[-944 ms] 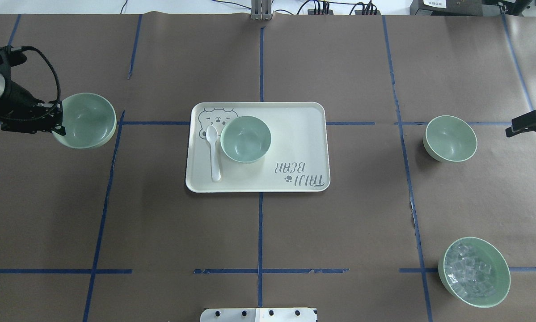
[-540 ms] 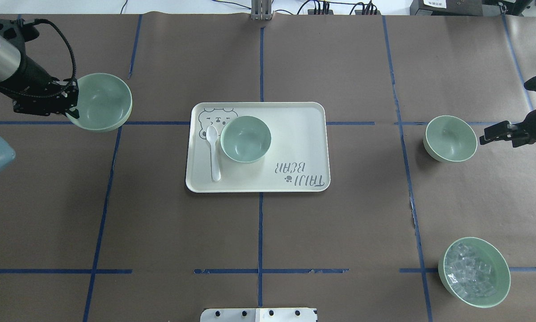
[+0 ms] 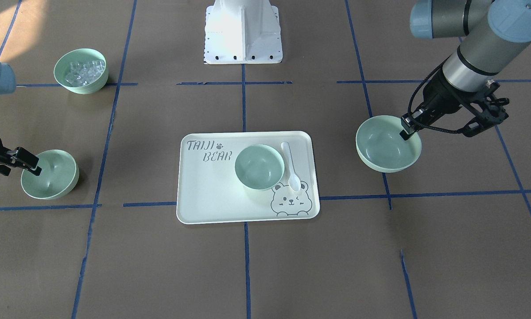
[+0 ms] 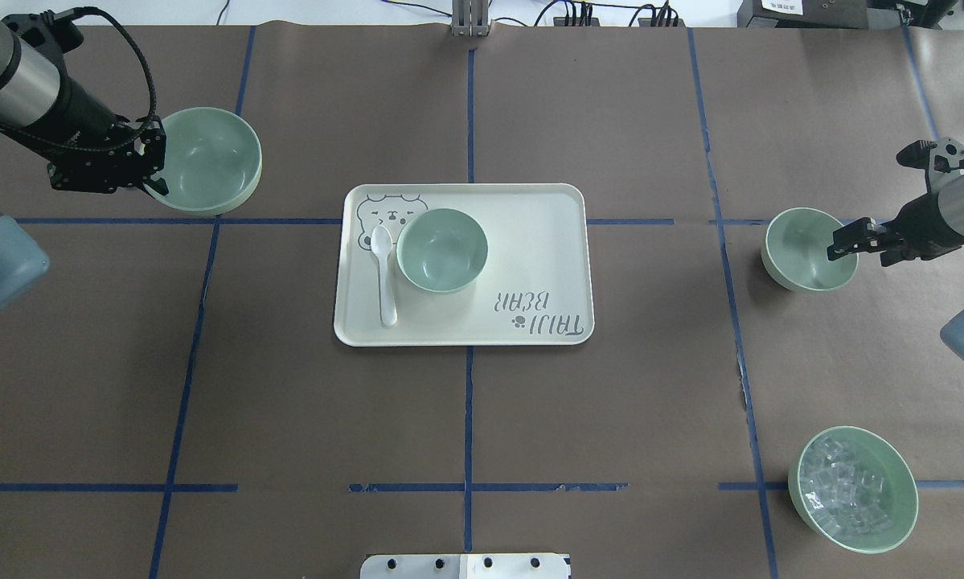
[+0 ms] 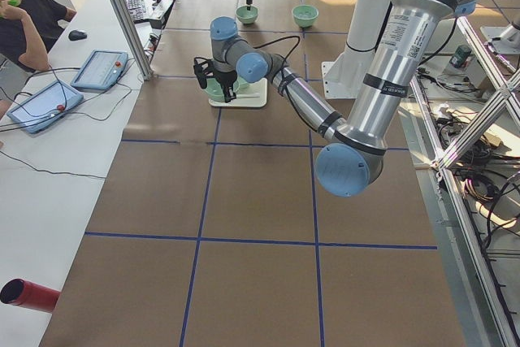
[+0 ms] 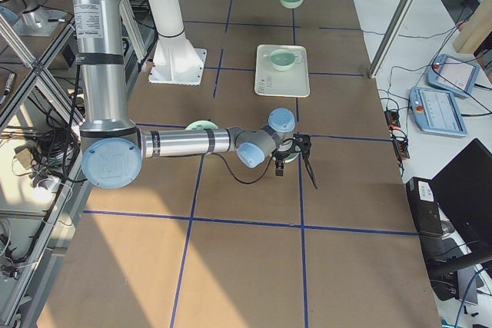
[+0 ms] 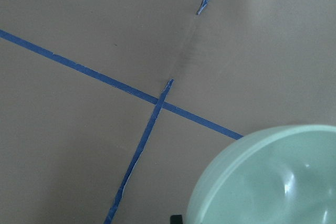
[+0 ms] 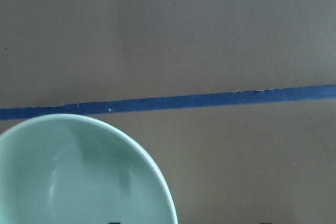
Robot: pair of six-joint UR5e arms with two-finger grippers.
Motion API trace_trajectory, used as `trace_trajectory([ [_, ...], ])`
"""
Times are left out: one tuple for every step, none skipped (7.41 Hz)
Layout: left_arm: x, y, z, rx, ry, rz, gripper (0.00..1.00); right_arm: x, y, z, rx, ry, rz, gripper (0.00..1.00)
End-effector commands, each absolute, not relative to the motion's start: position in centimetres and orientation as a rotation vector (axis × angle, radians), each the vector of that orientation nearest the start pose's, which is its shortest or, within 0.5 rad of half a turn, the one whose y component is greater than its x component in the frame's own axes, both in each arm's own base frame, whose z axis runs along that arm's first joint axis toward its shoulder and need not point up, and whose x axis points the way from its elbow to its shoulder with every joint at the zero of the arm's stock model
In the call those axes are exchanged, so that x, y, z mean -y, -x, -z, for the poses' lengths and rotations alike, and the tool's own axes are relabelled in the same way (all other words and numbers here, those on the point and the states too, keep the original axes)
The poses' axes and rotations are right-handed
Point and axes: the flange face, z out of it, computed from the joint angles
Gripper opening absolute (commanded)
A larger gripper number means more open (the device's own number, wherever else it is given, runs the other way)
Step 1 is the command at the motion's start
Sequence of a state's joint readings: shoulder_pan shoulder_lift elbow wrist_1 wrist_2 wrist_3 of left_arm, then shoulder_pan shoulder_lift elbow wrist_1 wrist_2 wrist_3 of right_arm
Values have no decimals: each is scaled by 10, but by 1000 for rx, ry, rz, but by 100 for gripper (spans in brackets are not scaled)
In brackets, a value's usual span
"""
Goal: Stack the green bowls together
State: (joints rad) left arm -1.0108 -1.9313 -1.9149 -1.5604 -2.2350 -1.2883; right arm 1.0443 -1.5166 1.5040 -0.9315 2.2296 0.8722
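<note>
My left gripper (image 4: 156, 161) is shut on the rim of one green bowl (image 4: 208, 161) and holds it above the table, left of the tray; the bowl also shows in the front view (image 3: 388, 144) and the left wrist view (image 7: 273, 177). A second green bowl (image 4: 441, 249) stands on the cream tray (image 4: 530, 241). The third green bowl (image 4: 807, 249) stands on the table at the right. My right gripper (image 4: 842, 244) is open at this bowl's right rim, with one finger over the inside; the bowl fills the lower left of the right wrist view (image 8: 79, 177).
A white spoon (image 4: 383, 273) lies on the tray just left of the bowl there. A green bowl of clear ice-like cubes (image 4: 851, 489) stands at the near right. Blue tape lines cross the brown table cover.
My left gripper has carried its bowl away from the robot and toward the tray. My right gripper has moved in from the right edge to the right bowl's rim.
</note>
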Motion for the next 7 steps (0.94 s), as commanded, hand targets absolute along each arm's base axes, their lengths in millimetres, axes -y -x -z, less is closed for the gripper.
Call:
trace_trajectory([
  [522, -269, -285, -937, 139, 469, 0, 503, 224, -600, 872, -33, -106, 46],
  [516, -288, -278, -938, 159, 469, 0, 503, 224, -599, 874, -33, -105, 21],
  [513, -297, -276, -937, 174, 473, 0, 503, 224, -598, 875, -36, -99, 0],
  [509, -314, -268, -940, 202, 493, 0, 503, 225, -593, 887, -40, -86, 0],
  [511, -345, -255, -936, 240, 504, 0, 507, 228, -583, 903, -49, -76, 0],
  [503, -384, -238, -929, 265, 521, 0, 508, 228, -575, 923, -47, -70, 0],
  [489, -426, -225, -941, 288, 537, 0, 514, 218, -564, 949, -50, -83, 0],
])
